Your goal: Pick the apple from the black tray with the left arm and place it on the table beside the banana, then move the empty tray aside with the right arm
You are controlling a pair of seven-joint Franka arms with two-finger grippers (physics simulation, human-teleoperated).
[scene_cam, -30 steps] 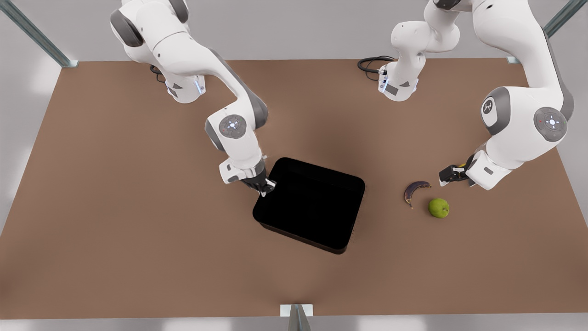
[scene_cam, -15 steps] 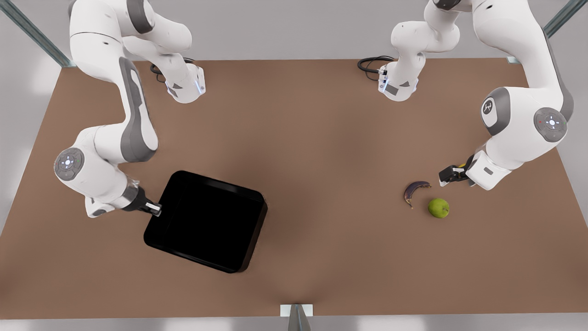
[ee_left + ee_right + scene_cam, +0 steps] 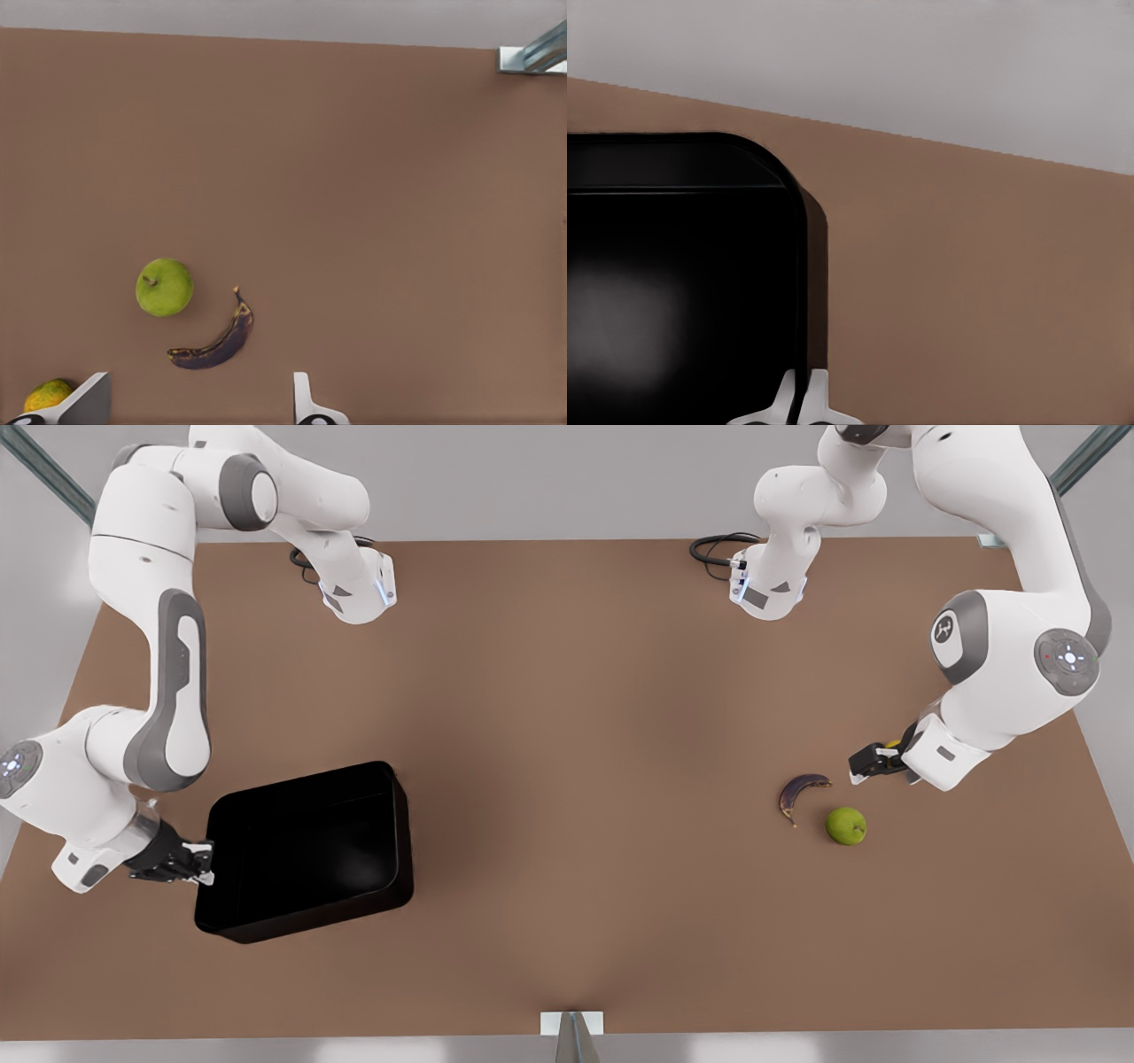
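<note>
The table [image 3: 567,717] is carrying everything, with the black tray [image 3: 306,850] sitting empty toward the front view's left. The right gripper [image 3: 188,862] is gripping the tray's wall at the left edge — its fingers [image 3: 804,398] are pinched onto the thin rim. Well apart, at the front view's right, the left gripper [image 3: 861,766] is hovering with its jaws spread wide and holding nothing — just beside the banana [image 3: 799,790]. The apple [image 3: 846,825] is lying on the table near the banana, not touching it.

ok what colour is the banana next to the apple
Dark purple-brown, overripe, best seen in the left wrist view: banana beside the green apple.
</note>
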